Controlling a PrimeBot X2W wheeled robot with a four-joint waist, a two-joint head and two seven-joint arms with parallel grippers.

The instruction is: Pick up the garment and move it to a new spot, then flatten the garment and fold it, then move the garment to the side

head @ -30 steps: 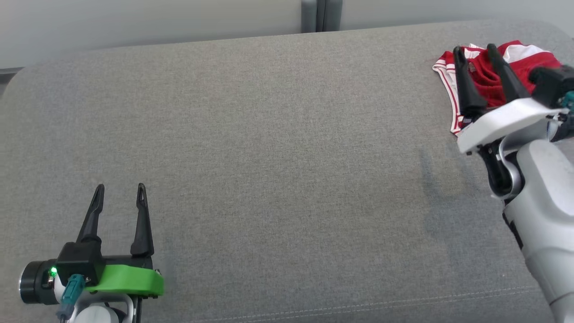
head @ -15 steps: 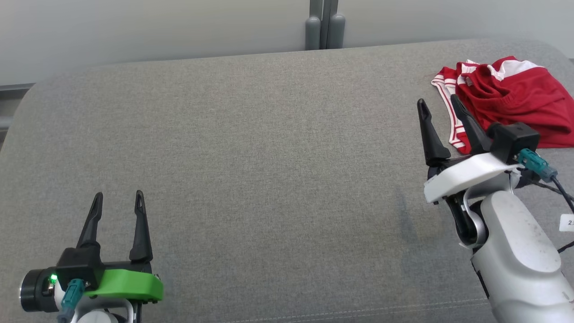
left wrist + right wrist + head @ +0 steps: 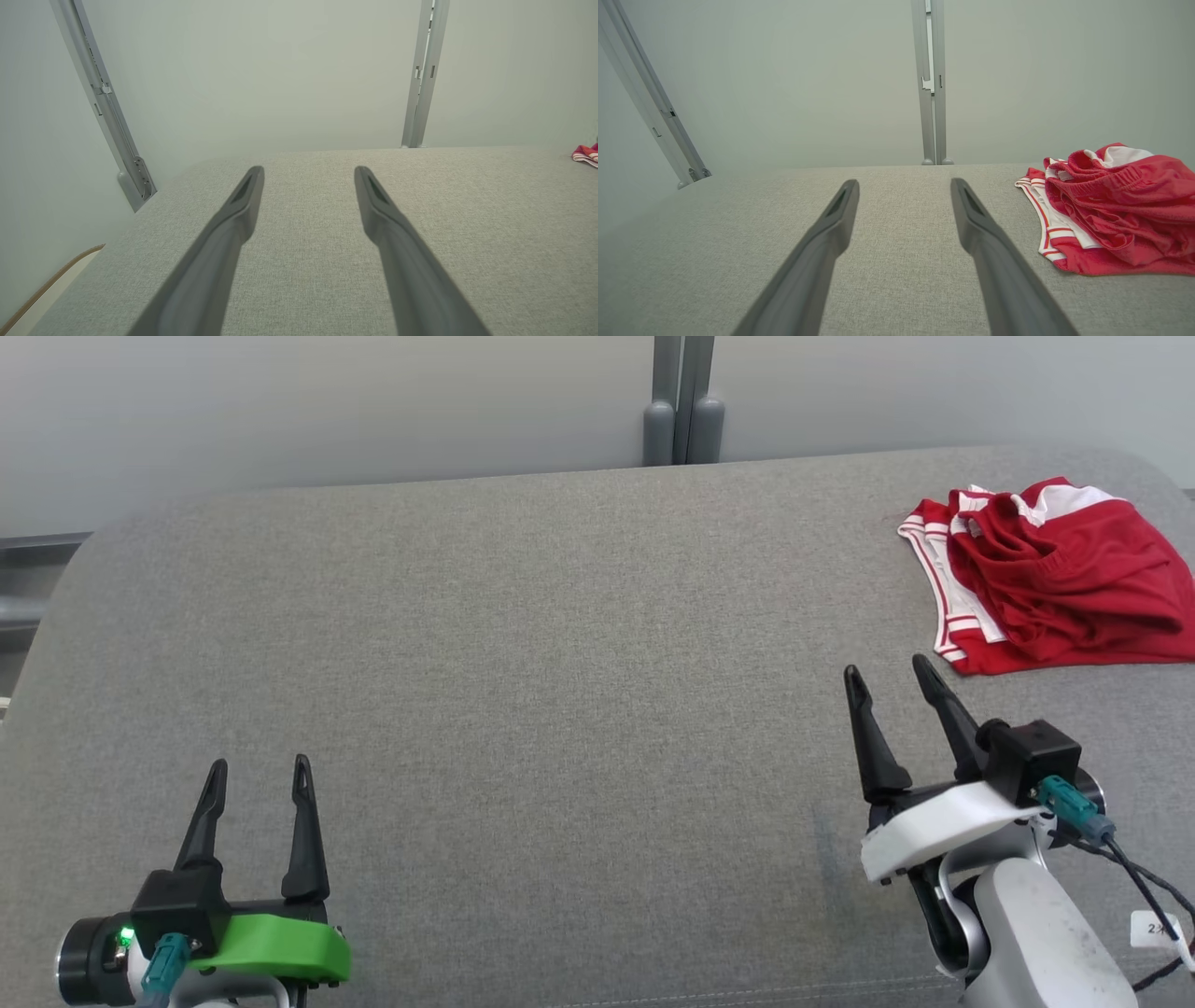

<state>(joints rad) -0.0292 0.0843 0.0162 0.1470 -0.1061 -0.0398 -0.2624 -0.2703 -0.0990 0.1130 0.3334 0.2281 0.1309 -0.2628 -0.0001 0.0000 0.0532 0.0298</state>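
Right jaws short of garment

Left end effector empty, fingers spread, pointing forward; right end effector likewise, tilted left.

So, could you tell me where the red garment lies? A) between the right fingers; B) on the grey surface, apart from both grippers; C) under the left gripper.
B: the red garment lies on the grey surface, beyond the right gripper and far from the left gripper.
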